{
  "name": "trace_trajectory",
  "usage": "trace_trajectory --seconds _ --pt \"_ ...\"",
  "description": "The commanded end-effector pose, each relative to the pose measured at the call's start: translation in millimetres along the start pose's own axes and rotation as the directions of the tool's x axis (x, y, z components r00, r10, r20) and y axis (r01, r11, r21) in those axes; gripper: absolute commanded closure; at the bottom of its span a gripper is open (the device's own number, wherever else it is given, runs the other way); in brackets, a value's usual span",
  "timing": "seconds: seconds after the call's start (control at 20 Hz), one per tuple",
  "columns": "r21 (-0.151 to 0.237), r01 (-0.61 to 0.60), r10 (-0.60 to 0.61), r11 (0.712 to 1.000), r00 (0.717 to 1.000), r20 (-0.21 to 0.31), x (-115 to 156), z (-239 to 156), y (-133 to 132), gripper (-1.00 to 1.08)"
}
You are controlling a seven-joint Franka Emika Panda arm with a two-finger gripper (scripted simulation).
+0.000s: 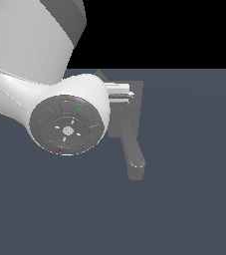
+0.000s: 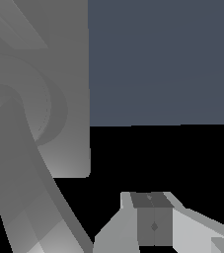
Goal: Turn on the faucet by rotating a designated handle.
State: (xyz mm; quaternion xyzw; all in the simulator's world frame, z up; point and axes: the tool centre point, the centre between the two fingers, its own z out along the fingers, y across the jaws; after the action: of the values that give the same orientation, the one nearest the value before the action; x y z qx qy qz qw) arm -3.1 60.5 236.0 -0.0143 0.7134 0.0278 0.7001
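The upper left of the exterior view is eaten up by the arm's big white wrist housing [image 1: 69,119], so the hand itself is barely seen there. Just past it, toward the exterior view's right, the faucet [image 1: 134,99] is parked on the dark floor. Its thick rounded spout [image 1: 133,149] is pointed down toward the camera, long axis running near to far in that view.

In the wrist view the gripper [image 2: 154,222] is seen with both pads pressed flat together, nothing pinched between them. The faucet block fills the frame right beside the fingers, close but not clearly touching, and a long curved grey bar [image 2: 19,183] is swept out from it alongside the hand. Whether that's the handle or the spout can't be told from these shots. So the fixture is sideways off the fingertips, and a sideways push seems likely.
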Motion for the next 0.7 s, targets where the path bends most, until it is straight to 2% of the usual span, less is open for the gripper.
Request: trace_trajectory --seconds 0.0,0.65 --pt "0.002 0.0 0.0 1.0 1.0 0.004 -7.0 0.3 -6.6 1.08" --pt "0.003 0.0 0.0 1.0 1.0 0.015 -46.2 -0.3 -43.4 1.08"
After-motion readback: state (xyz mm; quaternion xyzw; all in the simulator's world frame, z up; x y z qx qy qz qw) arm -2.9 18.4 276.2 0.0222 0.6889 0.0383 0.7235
